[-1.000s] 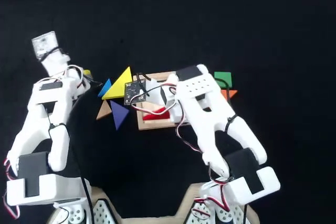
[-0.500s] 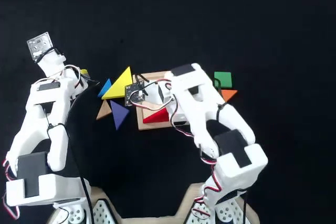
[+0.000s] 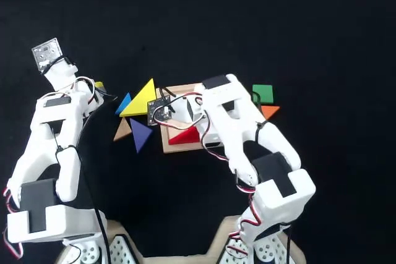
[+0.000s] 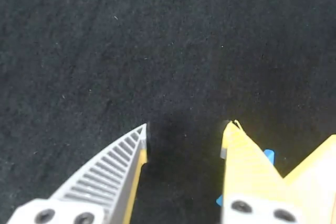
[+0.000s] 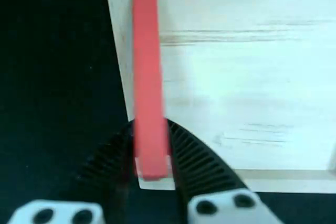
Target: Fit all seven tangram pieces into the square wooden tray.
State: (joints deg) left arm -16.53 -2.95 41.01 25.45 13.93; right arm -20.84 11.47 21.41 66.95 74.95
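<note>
The square wooden tray point(image 3: 168, 148) lies mid-table with my right arm over it. My right gripper point(image 5: 151, 150) is shut on the red triangle point(image 5: 147, 66), which stands on edge along the tray's wall point(image 5: 116, 51); from above, the red triangle point(image 3: 185, 135) sits at the tray's near side. Left of the tray lie a yellow triangle point(image 3: 143, 98), a small blue triangle point(image 3: 124, 103), a purple triangle point(image 3: 140, 133) and a tan triangle point(image 3: 122, 130). On the tray's right are a green square point(image 3: 263, 93) and an orange triangle point(image 3: 270, 111). My left gripper point(image 4: 184, 135) is open over bare cloth, left of the blue triangle point(image 4: 269, 156).
A black cloth covers the table. Free room lies beyond the tray toward the far edge and on the far right. The arm bases point(image 3: 247, 239) stand at the near edge. Wires point(image 3: 167, 110) hang over the tray's left part.
My right arm has come down a little, keeping the red triangle at the tray's near side. The left arm's wrist turned slightly, then held still.
</note>
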